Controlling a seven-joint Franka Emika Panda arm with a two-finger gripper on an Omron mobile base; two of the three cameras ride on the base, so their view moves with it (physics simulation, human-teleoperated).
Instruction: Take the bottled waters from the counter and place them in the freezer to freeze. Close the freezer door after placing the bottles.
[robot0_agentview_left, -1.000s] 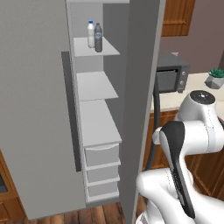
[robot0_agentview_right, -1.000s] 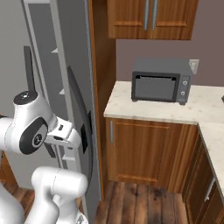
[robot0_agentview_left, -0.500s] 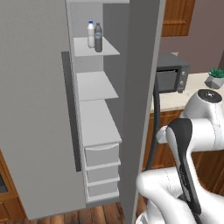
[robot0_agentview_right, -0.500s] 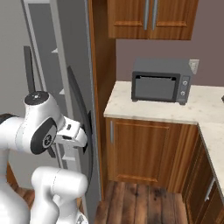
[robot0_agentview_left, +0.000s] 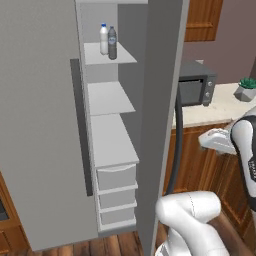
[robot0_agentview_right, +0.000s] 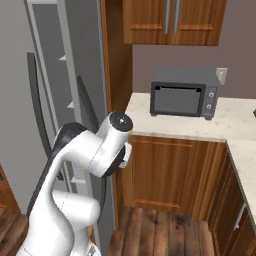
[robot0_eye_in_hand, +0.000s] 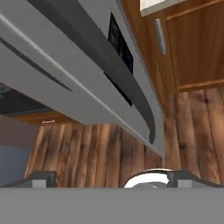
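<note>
The 2 bottled waters stand side by side on the top shelf of the freezer (robot0_agentview_left: 107, 100), the whitish bottle (robot0_agentview_left: 103, 39) to the left and the smoky grey bottle (robot0_agentview_left: 112, 43) just beside it, both upright, the whitish one with a blue cap and the grey one with a dark grey cap. The freezer door (robot0_agentview_left: 160, 115) is open and stands edge-on between the shelves and the counter (robot0_agentview_right: 200, 122). Its long dark handle (robot0_agentview_left: 176, 145) curves down its outer side. In the hand view the door's black dispenser panel (robot0_eye_in_hand: 120, 54) and handle pass close above the gripper (robot0_eye_in_hand: 105, 178). Its 2 finger tips sit well apart with nothing between them. A dark grey microwave (robot0_agentview_right: 184, 93) rests on the counter.
</note>
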